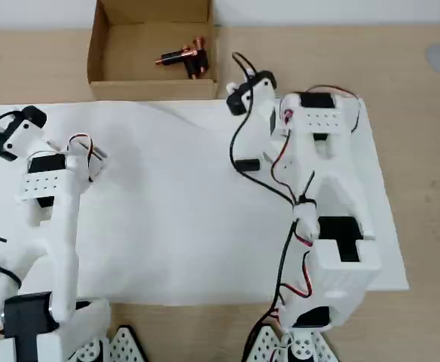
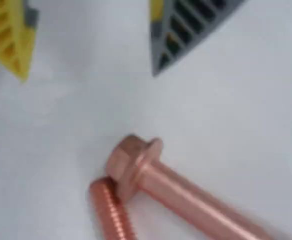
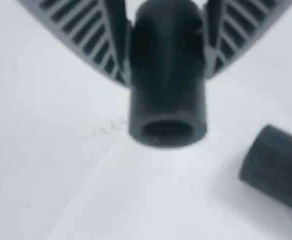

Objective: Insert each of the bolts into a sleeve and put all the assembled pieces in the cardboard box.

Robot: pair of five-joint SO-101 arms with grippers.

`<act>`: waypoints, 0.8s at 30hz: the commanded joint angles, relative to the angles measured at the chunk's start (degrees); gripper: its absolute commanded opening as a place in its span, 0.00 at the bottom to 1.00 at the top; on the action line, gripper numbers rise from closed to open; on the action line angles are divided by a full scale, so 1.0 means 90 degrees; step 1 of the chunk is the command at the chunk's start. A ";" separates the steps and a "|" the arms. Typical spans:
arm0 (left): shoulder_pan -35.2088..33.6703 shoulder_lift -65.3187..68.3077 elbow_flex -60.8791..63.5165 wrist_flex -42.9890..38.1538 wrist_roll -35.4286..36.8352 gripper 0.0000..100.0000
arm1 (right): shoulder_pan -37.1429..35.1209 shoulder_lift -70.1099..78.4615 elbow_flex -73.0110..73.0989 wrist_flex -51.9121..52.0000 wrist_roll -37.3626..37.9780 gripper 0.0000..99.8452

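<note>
On white sheet, dark sleeve in right hand, second sleeve nearby.

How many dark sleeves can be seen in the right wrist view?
2. The first sleeve is held in the right gripper; the second sleeve lies on the white sheet beside it, partly cut off. Others may be hidden.

In the cardboard box, behind the sheet, lie assembled pieces.
</note>
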 commanded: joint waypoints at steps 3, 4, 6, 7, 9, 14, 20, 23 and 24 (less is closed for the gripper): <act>0.0059 -0.0024 -0.0029 -0.0078 0.0029 0.17 | 0.0054 -0.0083 -0.0767 0.0586 -0.0088 0.01; 0.0049 -0.0015 -0.0029 -0.0078 0.0098 0.17 | 0.0024 -0.0083 -0.0757 0.0596 -0.0088 0.01; 0.0059 -0.0015 0.0000 -0.0078 0.0440 0.17 | -0.0005 -0.0093 -0.0698 0.0606 -0.0088 0.01; 0.0068 -0.0015 0.0029 -0.0117 0.0567 0.18 | -0.0054 -0.0122 -0.0689 0.0606 -0.0088 0.01; 0.0049 0.0005 0.0088 -0.0400 0.0723 0.18 | -0.0132 -0.0278 -0.0601 0.0606 -0.0088 0.01; -0.0068 0.0484 0.0039 -0.0742 0.1299 0.17 | -0.0493 -0.0913 -0.0083 0.0557 -0.0059 0.01; -0.0557 0.1411 -0.0645 -0.0752 0.2188 0.17 | -0.0611 -0.1519 0.0513 0.0371 -0.0059 0.01; -0.0674 0.1617 -0.0742 -0.0684 0.2647 0.17 | -0.0611 -0.1695 0.0737 0.0371 -0.0059 0.01; -0.0674 0.1617 -0.0762 -0.0625 0.2686 0.17 | -0.0611 -0.1744 0.0786 0.0371 -0.0059 0.01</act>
